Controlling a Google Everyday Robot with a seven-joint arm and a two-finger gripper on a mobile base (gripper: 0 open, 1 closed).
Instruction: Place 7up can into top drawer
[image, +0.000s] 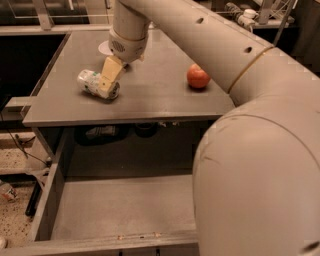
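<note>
When grabbing 7up can (95, 84), lying sideways left of apple (198, 76): clamp across mid-body.
Probably light, thin-walled, slick, dents easily; gripper (111, 76) right at it, also left of apple, can't tell if clamped.

Part of the 7up can (89, 81) under the hand (108, 84); white bowl (103, 47) and top drawer (120, 210) partly behind the arm (250, 125)

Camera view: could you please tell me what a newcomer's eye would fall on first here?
The huge white arm fills the right side, reaching over to the gripper right at the 7up can lying on its side on the left of the grey tabletop. A red apple sits alone to the right, and the top drawer gapes open below.
</note>
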